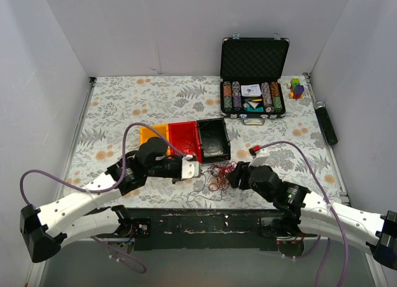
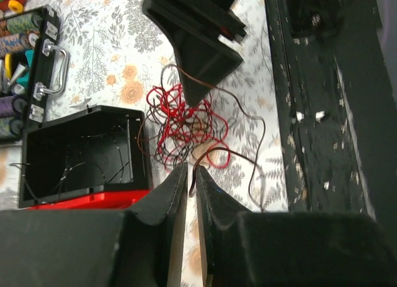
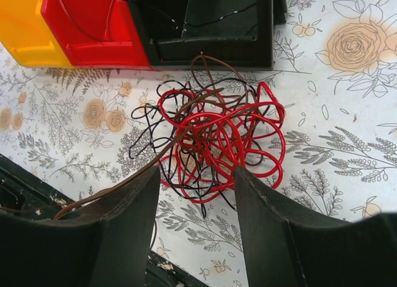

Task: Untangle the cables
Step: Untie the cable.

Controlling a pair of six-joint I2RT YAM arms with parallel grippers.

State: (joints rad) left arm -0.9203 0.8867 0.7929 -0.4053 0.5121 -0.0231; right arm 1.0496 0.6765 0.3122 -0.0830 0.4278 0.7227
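Observation:
The cables (image 1: 217,174) lie in a fist-sized tangle of red, black and brown wires on the floral cloth near the front edge. They also show in the left wrist view (image 2: 186,123) and the right wrist view (image 3: 217,135). My left gripper (image 1: 193,169) sits just left of the tangle. Its fingers (image 2: 192,175) are nearly closed on one brown strand that leads back into the tangle. My right gripper (image 1: 232,174) is just right of the tangle and open (image 3: 197,185). The near edge of the tangle lies between its fingertips, and a brown strand runs across its left finger (image 3: 133,194).
A yellow bin (image 1: 152,135), a red bin (image 1: 185,138) and a black bin (image 1: 214,139) stand in a row just behind the tangle. An open poker chip case (image 1: 253,82), a small coloured toy (image 1: 297,88) and a black cylinder (image 1: 326,123) are at the back right. The table's dark front edge (image 1: 205,216) is close by.

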